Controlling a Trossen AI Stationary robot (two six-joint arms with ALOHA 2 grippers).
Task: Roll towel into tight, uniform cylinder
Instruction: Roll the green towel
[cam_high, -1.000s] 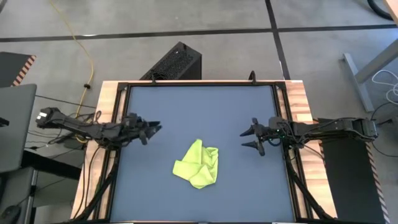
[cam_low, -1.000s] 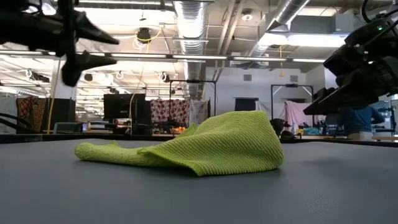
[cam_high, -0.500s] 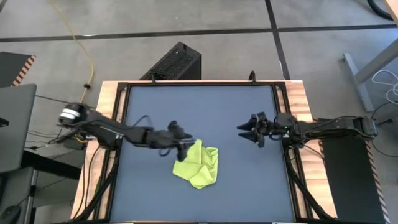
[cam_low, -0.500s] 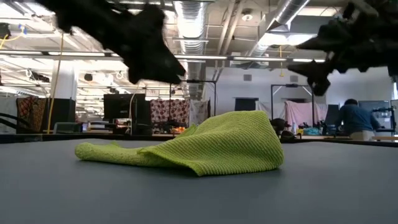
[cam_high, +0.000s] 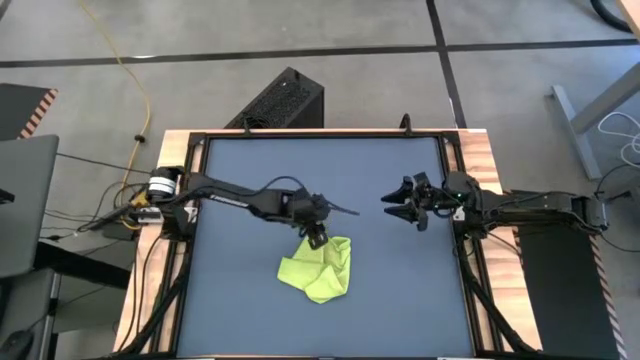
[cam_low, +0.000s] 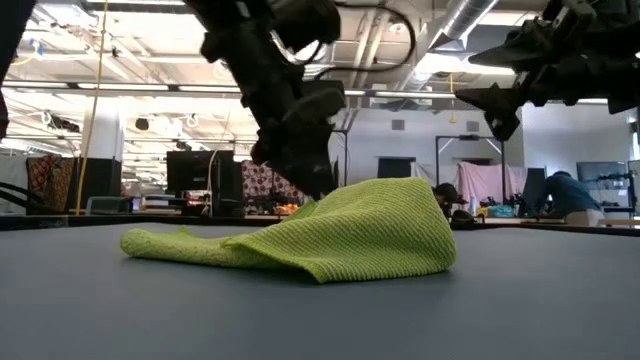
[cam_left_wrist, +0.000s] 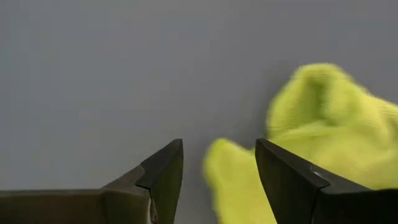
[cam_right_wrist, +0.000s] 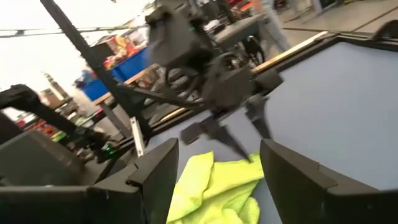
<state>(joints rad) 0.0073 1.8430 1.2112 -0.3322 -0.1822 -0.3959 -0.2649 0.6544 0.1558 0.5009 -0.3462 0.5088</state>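
Note:
The lime towel (cam_high: 318, 268) lies crumpled in a loose heap on the dark blue-grey mat (cam_high: 300, 170), a little near of its middle; in the low view the towel (cam_low: 330, 240) humps up toward the right. My left gripper (cam_high: 318, 236) slants down over the towel's far corner, open. In the left wrist view that corner (cam_left_wrist: 222, 171) shows between my left gripper's (cam_left_wrist: 219, 152) fingers, with no touch visible. My right gripper (cam_high: 398, 212) hovers open and level above the mat's right side, off the towel.
The mat fills the table inside a black frame with wooden side strips (cam_high: 490, 170). Bare mat lies all around the towel. A black box (cam_high: 283, 100) stands on the floor beyond the far edge. A person (cam_low: 570, 195) is in the room far behind.
My left arm has swung from the table's left edge toward the middle and tipped its gripper downward, ending over the towel's far corner. My right gripper has risen a little and rolled. The towel has kept its shape and place.

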